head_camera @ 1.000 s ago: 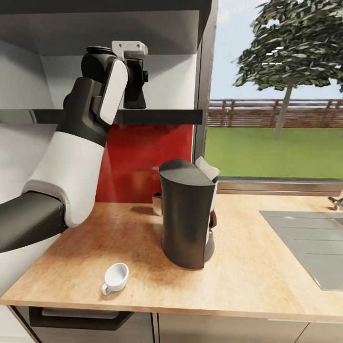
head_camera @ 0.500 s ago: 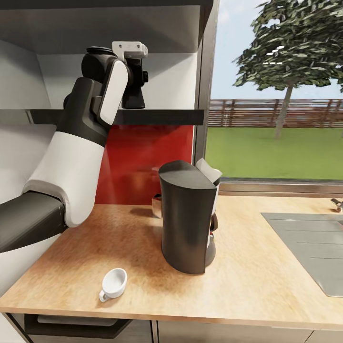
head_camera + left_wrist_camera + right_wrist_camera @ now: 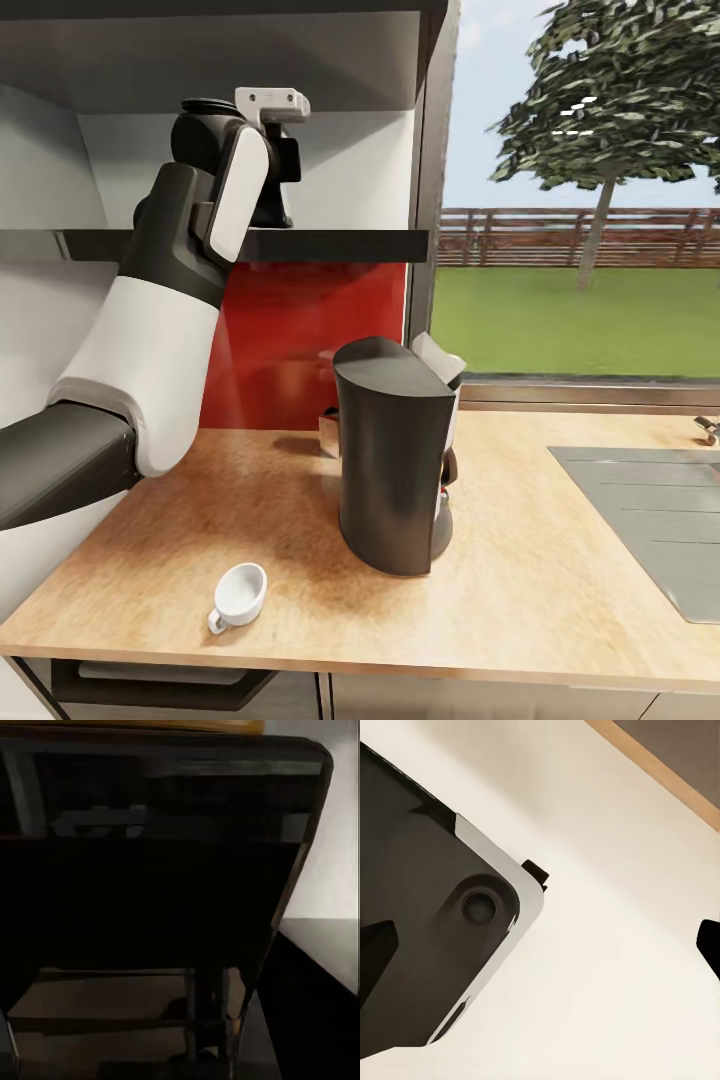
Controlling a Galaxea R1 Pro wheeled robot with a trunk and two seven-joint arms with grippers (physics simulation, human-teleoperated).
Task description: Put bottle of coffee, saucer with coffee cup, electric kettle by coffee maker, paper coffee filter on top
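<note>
The left arm (image 3: 150,340) rises from the lower left of the head view: a dark forearm section runs in from the edge, bends at a white elbow shell, then climbs steeply as a dark-and-white link to a round black wrist joint (image 3: 205,125). A white camera bracket (image 3: 272,100) sits atop the wrist. The left gripper (image 3: 275,205) hangs downward from there as 1 dark block; whether its fingers are parted cannot be told. In the right wrist view, 2 dark fingertips (image 3: 709,941) show at opposite edges, widely parted
</note>
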